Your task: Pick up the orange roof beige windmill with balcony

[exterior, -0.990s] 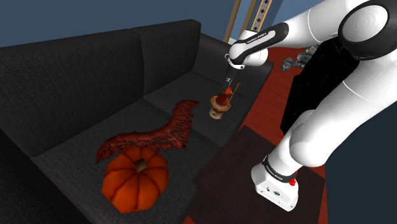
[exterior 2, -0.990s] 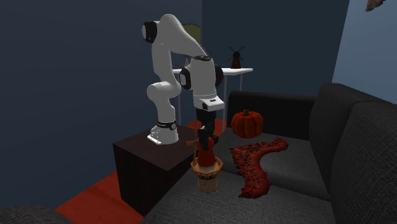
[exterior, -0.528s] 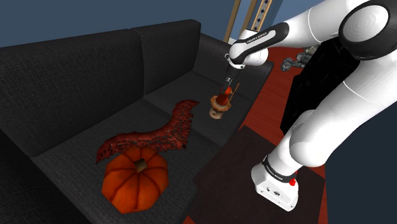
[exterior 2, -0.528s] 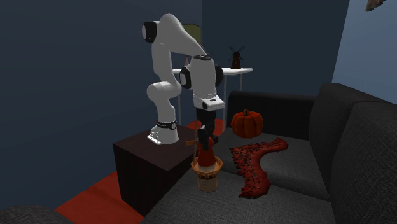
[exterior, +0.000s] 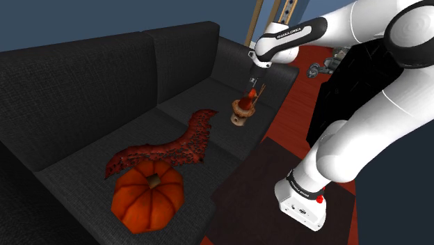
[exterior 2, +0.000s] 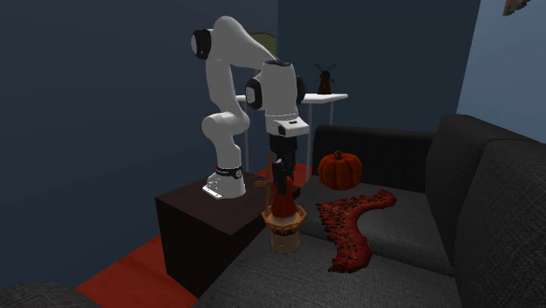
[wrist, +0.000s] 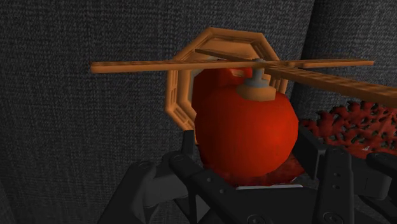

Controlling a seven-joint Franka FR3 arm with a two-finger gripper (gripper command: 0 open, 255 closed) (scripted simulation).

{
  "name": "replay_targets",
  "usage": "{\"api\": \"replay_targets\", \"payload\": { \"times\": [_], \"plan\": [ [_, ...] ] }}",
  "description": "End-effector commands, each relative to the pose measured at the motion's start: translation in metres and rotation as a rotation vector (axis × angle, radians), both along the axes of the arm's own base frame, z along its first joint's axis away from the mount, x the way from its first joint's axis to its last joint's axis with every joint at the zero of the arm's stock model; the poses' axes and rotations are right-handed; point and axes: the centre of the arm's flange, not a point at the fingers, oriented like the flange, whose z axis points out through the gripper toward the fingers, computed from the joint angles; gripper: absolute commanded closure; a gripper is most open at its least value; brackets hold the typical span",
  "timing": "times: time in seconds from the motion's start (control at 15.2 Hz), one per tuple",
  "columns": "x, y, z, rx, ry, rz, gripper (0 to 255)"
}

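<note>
We find the windmill [exterior: 245, 106] just right of the middle in the upper half of the shoulder view. It is over the far end of the dark sofa [exterior: 83, 90] seat, under the white arm [exterior: 379, 111] that comes in from the right edge. The jaws are closed on its rounded red-orange roof. In the wrist view the two black halves press the roof from either side, with the windmill [wrist: 245, 130] clasped between them. Its thin orange blades [wrist: 191, 63] spread crosswise past the roof, and the octagonal balcony [wrist: 181, 89] shows beyond it against the sofa fabric.

In the second exterior view the windmill [exterior 2: 284, 219] is upright at the lower middle of the frame, directly beneath the wrist. Its beige body is lowest, with the balcony ringing it just under the roof. We cannot tell whether its base touches the sofa [exterior 2: 411, 254] cushion or hangs just above it.

A red lacy cloth [exterior: 167, 146] lies in a curve along the seat at the shoulder view's lower left, well apart from the windmill. An orange pumpkin [exterior: 147, 197] sits at the cloth's near end.

The arm [exterior 2: 229, 79] rises from a dark stand [exterior 2: 197, 227] at the second exterior view's lower left, above a strip of red floor [exterior 2: 122, 262]. At the upper middle of that view a white bench [exterior 2: 328, 97] carries a small dark mill [exterior 2: 325, 79].
</note>
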Motion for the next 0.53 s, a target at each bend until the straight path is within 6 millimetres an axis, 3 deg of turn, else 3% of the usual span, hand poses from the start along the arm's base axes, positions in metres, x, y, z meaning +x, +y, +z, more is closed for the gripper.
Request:
{"api": "replay_targets", "payload": {
  "times": [0.0,0.33,0.46],
  "plan": [
    [0.000,0.000,0.012,0.000,-0.001,0.000,255],
    [0.000,0.000,0.038,0.000,-0.001,0.000,255],
    [0.000,0.000,0.039,0.000,-0.001,0.000,255]
  ]
}}
